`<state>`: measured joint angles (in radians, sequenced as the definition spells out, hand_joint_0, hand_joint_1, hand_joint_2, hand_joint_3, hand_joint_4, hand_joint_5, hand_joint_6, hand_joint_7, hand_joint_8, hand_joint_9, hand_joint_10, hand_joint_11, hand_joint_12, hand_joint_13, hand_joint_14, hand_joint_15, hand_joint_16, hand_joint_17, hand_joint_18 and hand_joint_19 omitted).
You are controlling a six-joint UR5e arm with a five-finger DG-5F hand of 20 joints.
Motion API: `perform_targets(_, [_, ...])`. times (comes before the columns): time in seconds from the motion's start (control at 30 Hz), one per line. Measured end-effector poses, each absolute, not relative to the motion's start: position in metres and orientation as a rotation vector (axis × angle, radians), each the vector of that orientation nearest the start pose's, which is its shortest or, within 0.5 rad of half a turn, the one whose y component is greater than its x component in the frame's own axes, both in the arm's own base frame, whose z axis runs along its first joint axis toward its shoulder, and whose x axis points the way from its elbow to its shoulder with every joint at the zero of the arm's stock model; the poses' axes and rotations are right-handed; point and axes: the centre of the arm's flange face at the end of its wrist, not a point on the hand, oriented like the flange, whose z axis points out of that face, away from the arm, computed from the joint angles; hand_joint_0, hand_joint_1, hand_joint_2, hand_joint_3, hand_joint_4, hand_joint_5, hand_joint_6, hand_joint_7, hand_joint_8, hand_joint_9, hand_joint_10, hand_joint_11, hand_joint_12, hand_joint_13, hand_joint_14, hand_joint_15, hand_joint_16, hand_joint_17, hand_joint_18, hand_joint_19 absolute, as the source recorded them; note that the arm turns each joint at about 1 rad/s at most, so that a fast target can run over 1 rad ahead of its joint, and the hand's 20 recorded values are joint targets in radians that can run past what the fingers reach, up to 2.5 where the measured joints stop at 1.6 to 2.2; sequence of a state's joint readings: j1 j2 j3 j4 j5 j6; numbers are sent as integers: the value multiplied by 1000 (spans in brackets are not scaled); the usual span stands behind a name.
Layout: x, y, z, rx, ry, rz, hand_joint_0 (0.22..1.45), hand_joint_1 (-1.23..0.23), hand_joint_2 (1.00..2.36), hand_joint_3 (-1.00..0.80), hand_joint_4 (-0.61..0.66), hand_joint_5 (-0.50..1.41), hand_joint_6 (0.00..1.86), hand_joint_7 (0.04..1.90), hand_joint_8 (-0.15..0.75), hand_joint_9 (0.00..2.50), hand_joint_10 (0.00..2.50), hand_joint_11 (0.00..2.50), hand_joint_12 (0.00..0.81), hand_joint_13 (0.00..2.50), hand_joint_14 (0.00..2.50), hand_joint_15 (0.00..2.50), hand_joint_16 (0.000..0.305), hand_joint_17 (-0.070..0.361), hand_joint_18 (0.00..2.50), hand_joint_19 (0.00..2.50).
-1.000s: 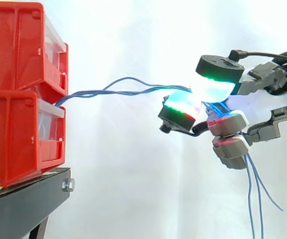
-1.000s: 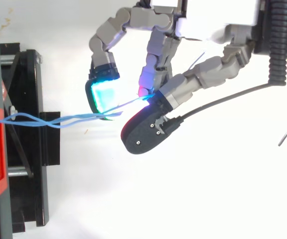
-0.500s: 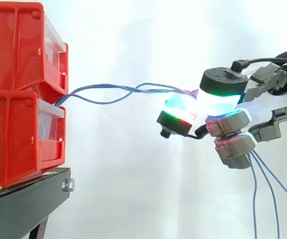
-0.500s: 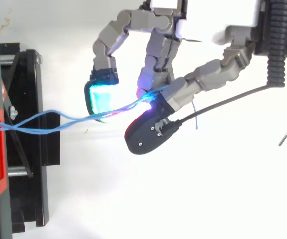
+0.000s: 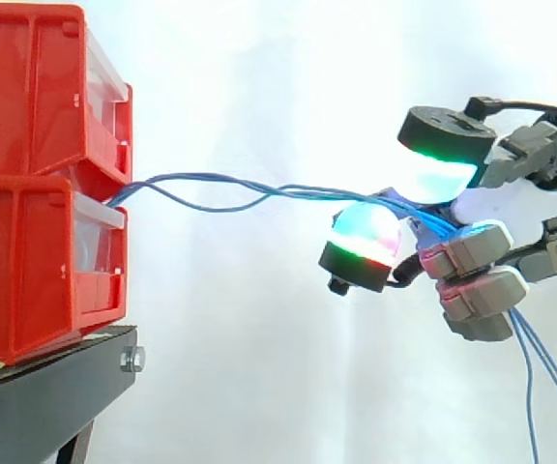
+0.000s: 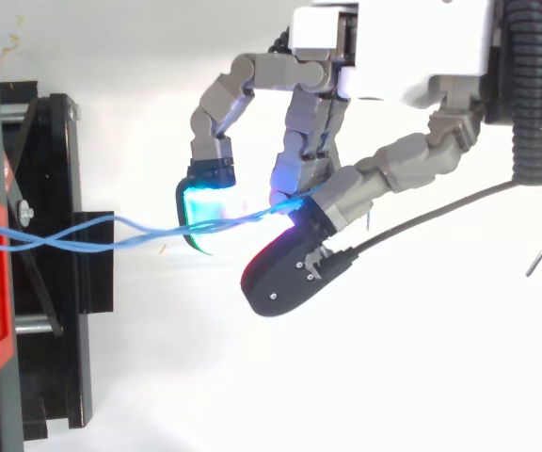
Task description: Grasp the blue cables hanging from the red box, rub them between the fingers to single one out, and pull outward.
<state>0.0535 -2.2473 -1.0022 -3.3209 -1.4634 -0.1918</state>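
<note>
- Over the last second I've watched the hand (image 5: pixel 511 205) draw off to the right, away from the red boxes (image 5: pixel 27 97). In the top view the cyan-glowing pad (image 6: pixel 205 205) now sits further right than it did.
- The hand is curled and pinching the blue cables (image 5: pixel 259 188). The thumb pad (image 5: pixel 438 166) sits above and a green-and-red finger pad (image 5: pixel 361 240) below, and the other fingers are folded in underneath.
- The cables leave the gap between the upper and lower box, run right through open air and enter the grip. They were wound tighter together a second ago. Now they fan apart near the boxes and one strand sags lower, so I judge the run is not yet taut.
- The loose tails (image 5: pixel 540 387) have swung right along with the hand, which suggests the cables are travelling with the grip rather than slipping through it.
- Several strands seem to reach the pads, so I don't believe one has been singled out. More rubbing looks needed before a real pull.
- The contact itself is hidden behind the pads and washed out by their glow, so I cannot count the strands held.
- I cannot see where the cables are anchored inside the boxes, and the tails run off the bottom edge of the side view.
- The boxes rest on the black stand (image 5: pixel 46 387).
</note>
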Motion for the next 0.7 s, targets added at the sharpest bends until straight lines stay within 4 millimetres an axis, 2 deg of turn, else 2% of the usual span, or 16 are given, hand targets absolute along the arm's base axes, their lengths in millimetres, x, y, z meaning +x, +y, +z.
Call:
perform_targets(0.17, [729, -105, 328, 1263, 1491, 879, 545, -661, 1000, -500, 17, -194, 901, 843, 163, 1349, 14, 1340, 281, 1286, 33, 1158, 44, 99, 1077, 916])
perform_targets(0.27, [729, -105, 329, 1263, 1490, 880, 580, -656, 1005, -429, 7, -193, 898, 858, 161, 1351, 16, 1333, 277, 1285, 33, 1165, 43, 96, 1072, 920])
perform_targets(0.5, [726, -105, 338, 1259, 1489, 884, 629, -771, 1015, -254, -53, -192, 905, 895, 156, 1338, 17, 1346, 278, 1257, 34, 1150, 42, 95, 1063, 909])
perform_targets(0.6, [723, -105, 340, 1264, 1497, 880, 672, -827, 1015, -273, -112, -195, 913, 923, 161, 1266, 19, 1264, 290, 1120, 34, 1058, 41, 92, 978, 867])
perform_targets(0.67, [722, -105, 341, 1266, 1501, 878, 705, -856, 1012, -339, -157, -190, 924, 885, 167, 1146, 22, 1068, 290, 937, 31, 852, 38, 84, 827, 746])
perform_targets(0.7, [722, -105, 342, 1267, 1502, 877, 708, -861, 1012, -345, -157, -189, 924, 887, 166, 1114, 24, 1021, 294, 935, 31, 832, 37, 84, 826, 736])
